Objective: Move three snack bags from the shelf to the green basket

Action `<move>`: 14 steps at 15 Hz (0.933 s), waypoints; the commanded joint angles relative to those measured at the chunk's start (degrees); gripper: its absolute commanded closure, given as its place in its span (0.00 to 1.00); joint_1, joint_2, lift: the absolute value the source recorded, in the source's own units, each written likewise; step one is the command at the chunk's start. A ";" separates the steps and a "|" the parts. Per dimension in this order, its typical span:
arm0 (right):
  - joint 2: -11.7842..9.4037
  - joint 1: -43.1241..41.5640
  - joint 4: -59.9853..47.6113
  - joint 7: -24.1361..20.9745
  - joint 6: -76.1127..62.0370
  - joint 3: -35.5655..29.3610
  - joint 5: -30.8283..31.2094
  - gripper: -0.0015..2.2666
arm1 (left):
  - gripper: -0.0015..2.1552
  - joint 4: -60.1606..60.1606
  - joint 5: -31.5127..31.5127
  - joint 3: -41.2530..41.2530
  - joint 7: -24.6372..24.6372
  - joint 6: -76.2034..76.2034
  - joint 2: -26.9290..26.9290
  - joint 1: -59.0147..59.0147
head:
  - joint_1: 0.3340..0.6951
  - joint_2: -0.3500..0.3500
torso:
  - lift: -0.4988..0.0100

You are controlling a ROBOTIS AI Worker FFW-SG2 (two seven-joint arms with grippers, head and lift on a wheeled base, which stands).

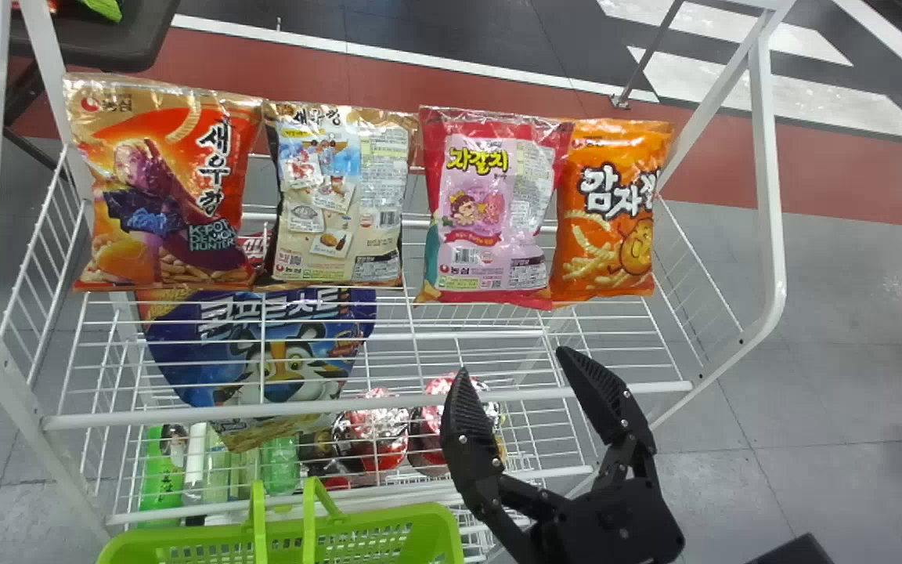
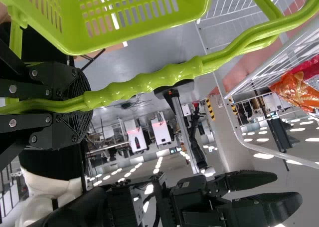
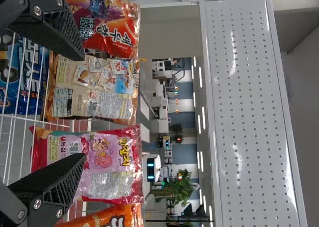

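Observation:
In the head view my right gripper [image 1: 507, 374] stands open with nothing between its fingers, in front of the shelf's upper wire rack [image 1: 412, 337]. On that rack stand an orange-red bag [image 1: 165, 188], a beige bag [image 1: 337, 196], a pink bag [image 1: 490, 207] and an orange bag [image 1: 611, 207]. The green basket [image 1: 388, 539] is at the bottom edge. In the right wrist view the open right gripper [image 3: 84, 107] has the beige bag [image 3: 94, 90] and pink bag [image 3: 97, 162] beyond it. My left gripper [image 2: 82, 105] is shut on the handle of the green basket [image 2: 144, 35].
A blue cereal bag [image 1: 263, 360], bottles [image 1: 163, 470] and red-lidded packs [image 1: 373, 431] are on the lower racks. White frame posts [image 1: 768, 180] flank the rack. A dark table [image 1: 106, 43] stands at the back left.

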 commanded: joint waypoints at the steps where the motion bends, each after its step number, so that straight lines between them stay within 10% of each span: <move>1: 0.00 -0.03 0.00 0.09 -0.18 0.00 0.00 0.06 | 0.72 0.05 0.02 0.00 0.17 0.00 -0.03 0.00 | 1.00 0.00 | 0.89; 14: 0.00 -5.31 4.04 0.09 -0.88 1.32 -0.70 0.06 | 0.72 -0.30 -0.07 -0.27 0.08 -0.17 0.06 0.26 | 1.00 0.00 | 0.89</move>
